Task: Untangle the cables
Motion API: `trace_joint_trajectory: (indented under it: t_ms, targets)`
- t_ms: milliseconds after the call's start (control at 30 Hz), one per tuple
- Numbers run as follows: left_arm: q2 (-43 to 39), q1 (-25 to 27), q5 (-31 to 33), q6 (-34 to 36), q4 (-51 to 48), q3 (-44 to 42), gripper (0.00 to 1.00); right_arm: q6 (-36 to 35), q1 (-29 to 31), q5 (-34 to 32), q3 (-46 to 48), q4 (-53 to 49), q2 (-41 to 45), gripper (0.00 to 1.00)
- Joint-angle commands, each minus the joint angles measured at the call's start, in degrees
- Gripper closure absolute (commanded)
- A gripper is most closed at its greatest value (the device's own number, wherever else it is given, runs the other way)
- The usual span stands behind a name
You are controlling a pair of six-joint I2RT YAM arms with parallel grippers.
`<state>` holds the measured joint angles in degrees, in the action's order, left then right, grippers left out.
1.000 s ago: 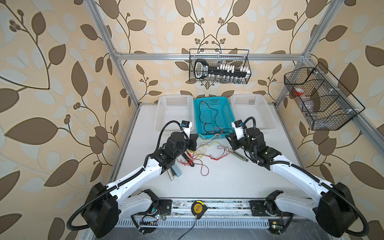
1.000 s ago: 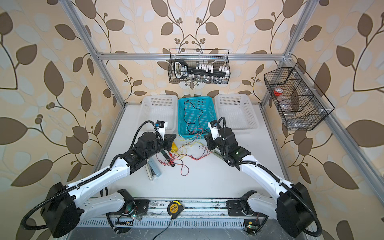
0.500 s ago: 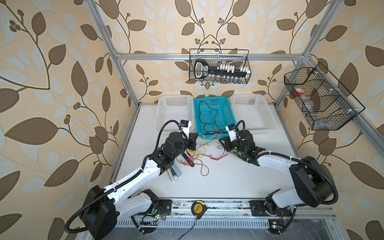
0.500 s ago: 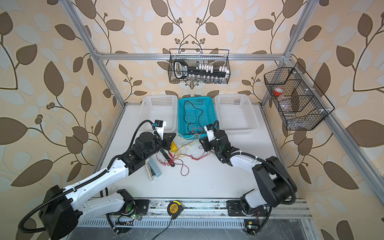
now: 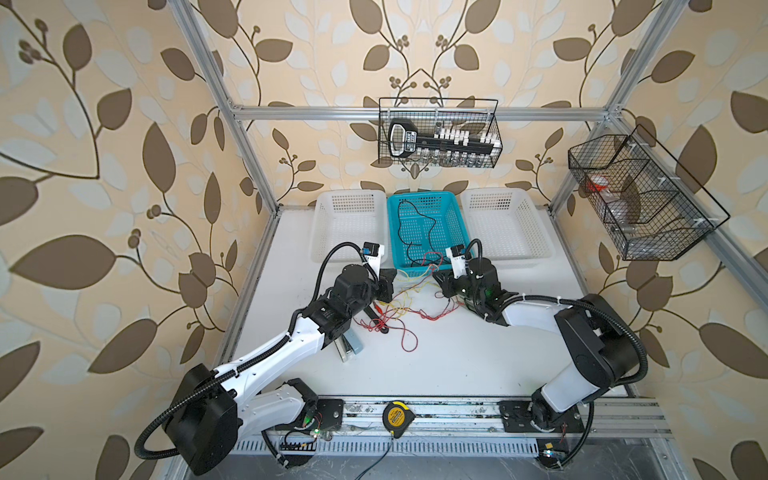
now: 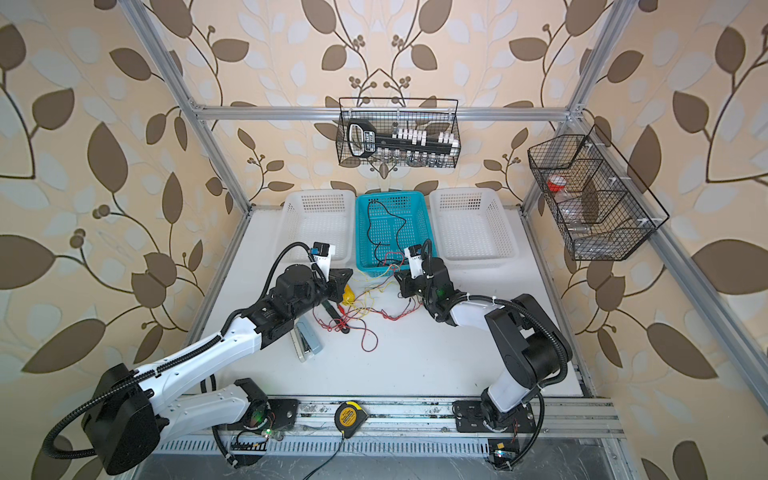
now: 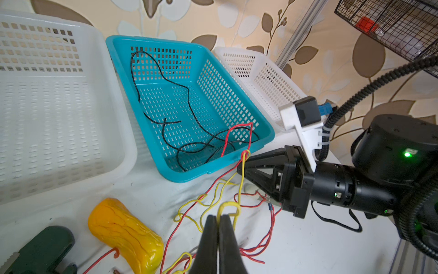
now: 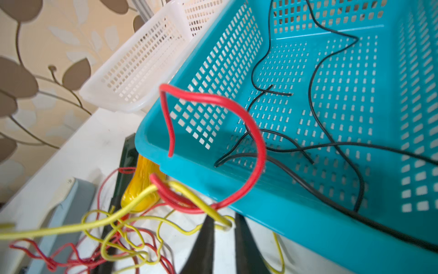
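The left gripper has its fingers pressed flat together, pinching a small loop of the yellow cable just in front of the teal basket. The right gripper sits at the basket's front rim. Its jaws are drawn in on what looks like the same yellow strand, right where it twists with the red cable.

That red cable arches over the front rim and dips inside the basket. The black cable lies mostly within the basket. The rest of the cables lie as a loose red and yellow snarl on the table in front of the basket.

These wires look very light, limp and kinked, with smooth insulation that may slide through a weak pinch. A hard pull would likely tighten the twist or drag the light basket. It seems best to grip the insulation close to a crossing, not the small metal ends, and ease the strands apart.
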<state>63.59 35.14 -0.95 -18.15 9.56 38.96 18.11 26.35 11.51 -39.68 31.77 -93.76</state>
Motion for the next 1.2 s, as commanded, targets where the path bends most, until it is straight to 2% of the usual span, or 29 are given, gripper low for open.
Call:
trace_joint_trajectory:
  t_ms: [0, 200, 233, 333, 467, 633, 833, 933, 1033, 1100, 1167]
  targets:
    - [0.30, -0.75, 1.78, 0.23, 1.06, -0.52, 1.00, 0.83, 0.11, 0.80, -1.80, 2.69, -0.76, 0.99]
    - [0.98, -0.76, 4.20, 1.50, -0.42, -0.37, 1.00, -1.83, 0.28, -3.95, 1.10, -2.43, 6.03, 1.00]
    - [1.20, -0.77, 4.49, 1.62, -0.51, -0.29, 0.96, -2.54, 0.35, -5.51, 1.34, -4.40, 7.89, 1.00]
    - [2.00, -0.85, 5.00, 2.30, -0.82, 0.26, 0.73, -6.79, 1.41, -11.00, 1.14, -11.23, 13.72, 1.00]
    - [2.50, -0.89, 4.53, 3.72, -0.86, 1.34, 0.50, -12.14, 3.58, -16.32, -0.96, -19.98, 20.48, 1.00]
    - [1.52, -0.89, 2.40, 7.29, -0.23, 2.82, 0.02, -16.66, 5.68, -19.12, -5.14, -28.81, 25.23, 1.00]
    - [-1.25, -0.91, -2.28, 10.39, 3.51, 3.53, 0.01, -19.28, 7.52, -21.00, -8.64, -34.18, 27.10, 1.00]
    - [-2.13, -0.89, -1.83, 10.95, 4.43, 3.98, 0.01, -20.26, 8.62, -25.79, -10.22, -35.86, 26.95, 1.00]
    - [-3.41, -0.91, 0.73, 11.35, 5.06, 3.55, 0.01, -19.86, 8.90, -33.36, -11.44, -36.90, 26.72, 1.00]
    - [-4.78, -0.94, 0.25, 11.61, 6.25, 2.24, 0.01, -18.77, 8.65, -38.61, -12.34, -37.68, 26.77, 1.00]
    - [-5.98, -0.88, -1.62, 11.92, 6.96, 0.92, 0.01, -17.49, 7.53, -40.38, -13.13, -38.36, 27.03, 1.00]
